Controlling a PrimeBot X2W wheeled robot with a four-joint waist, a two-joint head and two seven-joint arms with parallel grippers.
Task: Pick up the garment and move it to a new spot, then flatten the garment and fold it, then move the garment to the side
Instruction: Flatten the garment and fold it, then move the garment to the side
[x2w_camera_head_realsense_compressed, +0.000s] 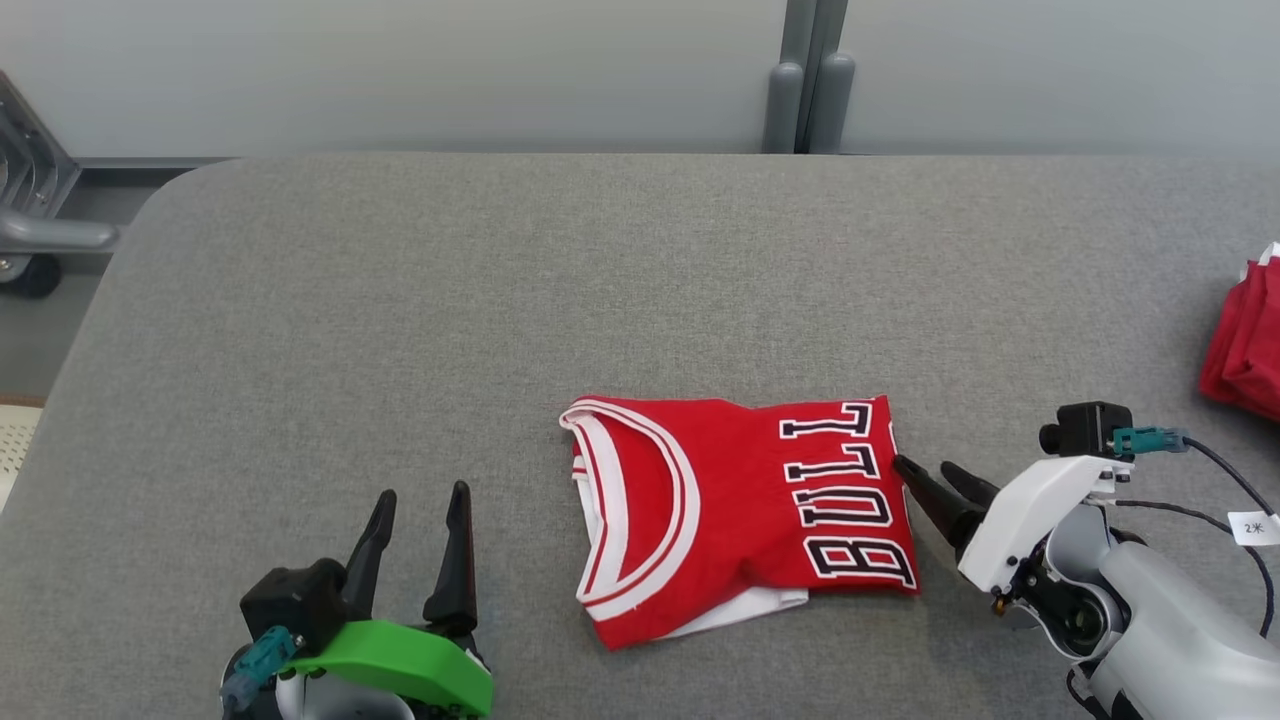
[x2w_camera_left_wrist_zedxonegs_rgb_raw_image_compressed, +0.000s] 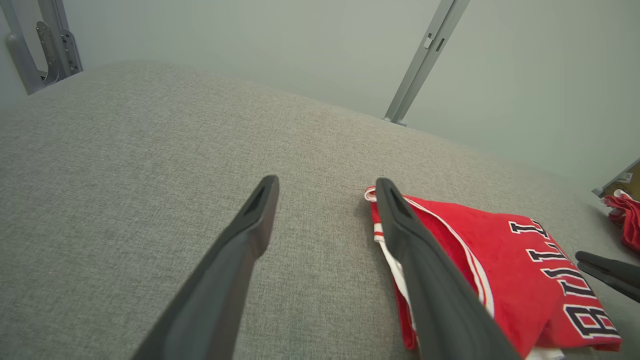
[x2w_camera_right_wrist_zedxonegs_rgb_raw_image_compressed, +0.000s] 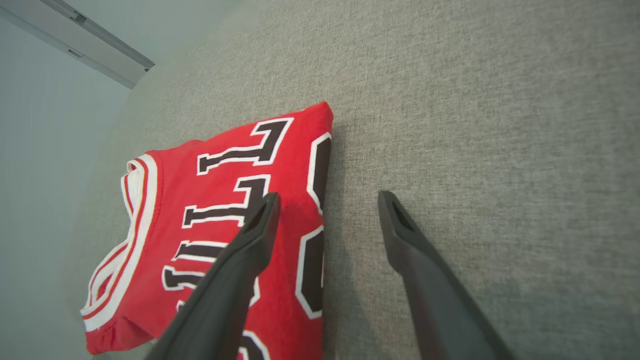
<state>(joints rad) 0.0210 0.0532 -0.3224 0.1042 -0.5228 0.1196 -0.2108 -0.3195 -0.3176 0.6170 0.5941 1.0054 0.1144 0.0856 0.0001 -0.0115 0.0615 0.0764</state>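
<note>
Red garment (x2w_camera_head_realsense_compressed: 740, 510) just beside right end effector (x2w_camera_head_realsense_compressed: 921, 464)

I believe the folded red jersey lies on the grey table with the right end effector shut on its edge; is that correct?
Not quite: the right end effector is open, jaws apart at the edge of the folded red jersey, gripping nothing, as the right wrist view shows.

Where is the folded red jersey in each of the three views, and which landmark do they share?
Head view: jersey, bottom centre.
Left wrist view: jersey, lower right.
Right wrist view: jersey, centre left.
Shared landmark: the open right end effector, tips at the jersey's lettered edge.
</note>
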